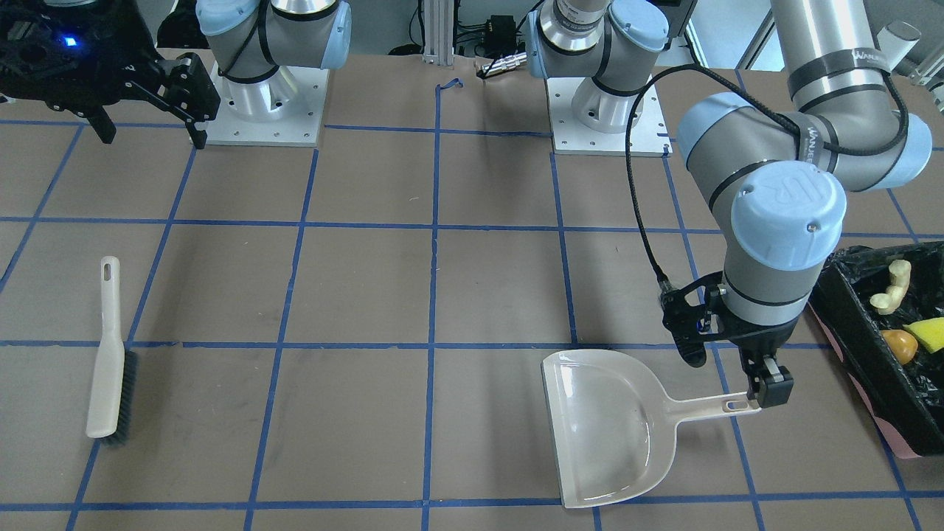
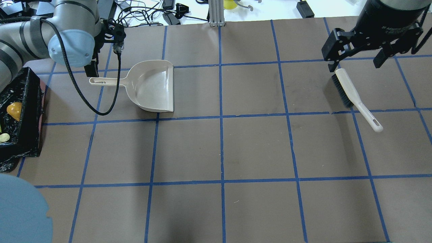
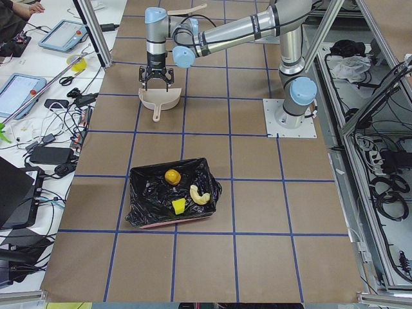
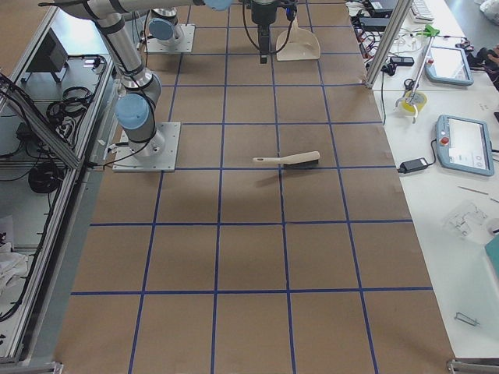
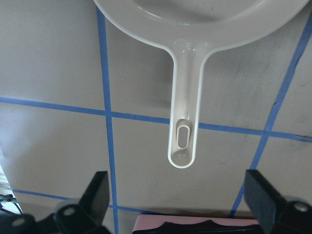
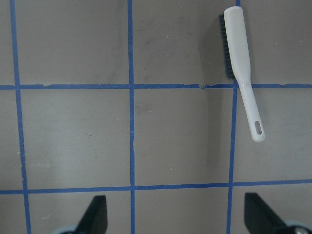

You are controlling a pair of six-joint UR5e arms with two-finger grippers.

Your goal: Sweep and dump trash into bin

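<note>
At the front view's right edge the bin (image 1: 863,369) held all the trash (image 1: 898,345). The empty dustpan (image 1: 608,428) and brush (image 1: 109,354) lay on the worktop (image 1: 479,295). Left fingers (image 5: 97,192) and right fingers (image 6: 95,212) hung spread, empty; the job looked done.

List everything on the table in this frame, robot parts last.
Plastic dustpan: one, beige, empty, by left arm.
Hand brush: one, beige with dark bristles, right arm's side.
Box bin lined with crinkly plastic bag: one, black, table's left end.
Potato-like lump: one, golden-brown, in bin.
Sponge: one, yellow, in bin.
Croissant-shaped piece: one, tan, in bin.
Paper-covered table: one, brown with blue tape grid.
Left tool: one, black, open, at dustpan handle's end.
Right tool: one, black, open, raised near brush.
</note>
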